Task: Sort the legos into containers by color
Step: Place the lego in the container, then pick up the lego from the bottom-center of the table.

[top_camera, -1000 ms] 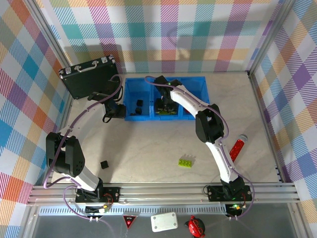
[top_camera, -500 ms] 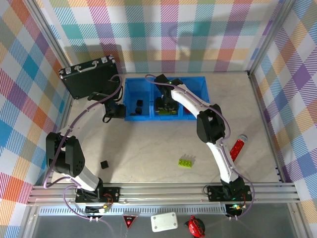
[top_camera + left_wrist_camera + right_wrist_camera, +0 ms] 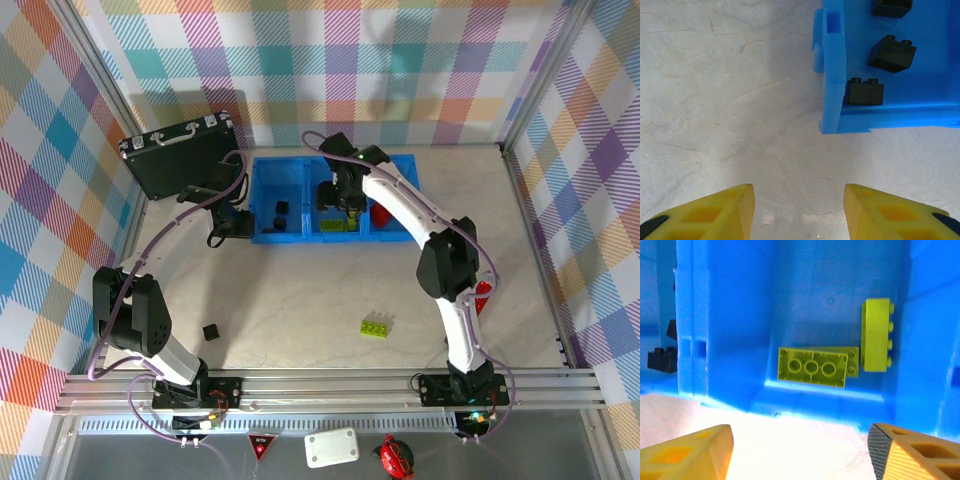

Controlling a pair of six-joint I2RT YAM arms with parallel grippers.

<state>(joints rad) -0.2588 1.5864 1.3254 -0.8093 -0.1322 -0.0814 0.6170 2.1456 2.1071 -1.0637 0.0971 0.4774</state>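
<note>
1. Top external: the right gripper hovers over the blue bin by the table's far edge. A loose lime-green plate and a black cube lie nearer the near edge.
2. Left wrist: the left gripper is spread and empty beside the bin's black bricks.
3. Right wrist: the right gripper is spread and empty above the binned lime plates. It is likely between picks, and the next move calls for reaching the loose plate.

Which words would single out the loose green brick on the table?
From the blue bin at the table's far side, come toward the arm bases, right of centre. The lime-green brick lies alone on the tabletop; the black cube at that depth is smaller and far left.
</note>
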